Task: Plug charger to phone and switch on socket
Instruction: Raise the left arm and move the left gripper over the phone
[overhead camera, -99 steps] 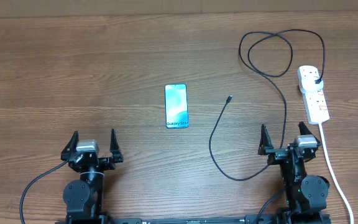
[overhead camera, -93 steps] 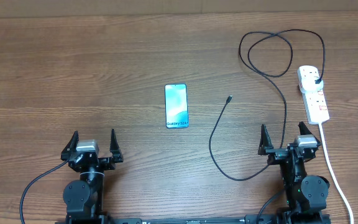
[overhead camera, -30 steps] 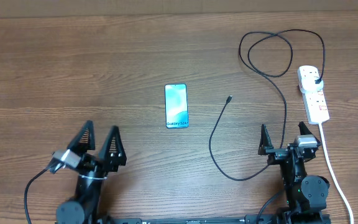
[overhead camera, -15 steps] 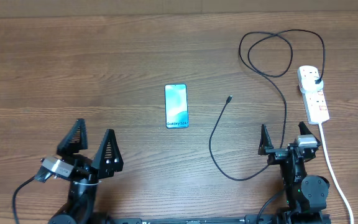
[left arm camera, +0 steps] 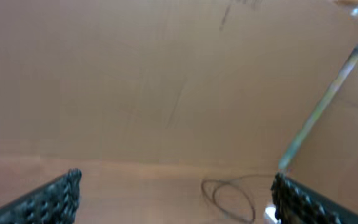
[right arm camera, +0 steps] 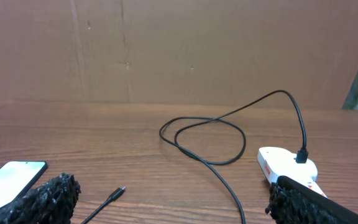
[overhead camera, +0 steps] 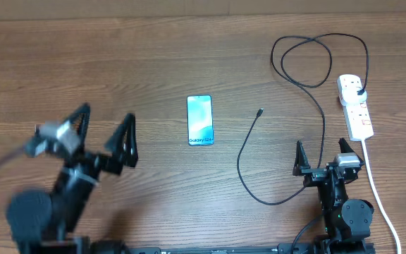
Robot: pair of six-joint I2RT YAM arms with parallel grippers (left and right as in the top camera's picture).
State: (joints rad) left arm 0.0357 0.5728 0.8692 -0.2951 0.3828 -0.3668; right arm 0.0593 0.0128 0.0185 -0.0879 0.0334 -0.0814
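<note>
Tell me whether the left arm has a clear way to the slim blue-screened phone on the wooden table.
Probably yes: the left gripper stands open, and only bare wooden table lies between it and the blue-screened phone.

On the table (right arm camera: pixel 73 134), the charger (right arm camera: pixel 284 93) loops from its plug (right arm camera: pixel 302 154), seated in the socket (right arm camera: pixel 284 163) at right, to a free tip (right arm camera: pixel 120 190) lying apart from the lit phone (right arm camera: pixel 8 179) at left, ahead of the right gripper (right arm camera: pixel 173 190) with its fingers (right arm camera: pixel 51 198) spread wide.

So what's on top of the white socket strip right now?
The charger's white plug sits in the socket near its far end; red markings show along the rest. The plug's pins are hidden inside it.
</note>
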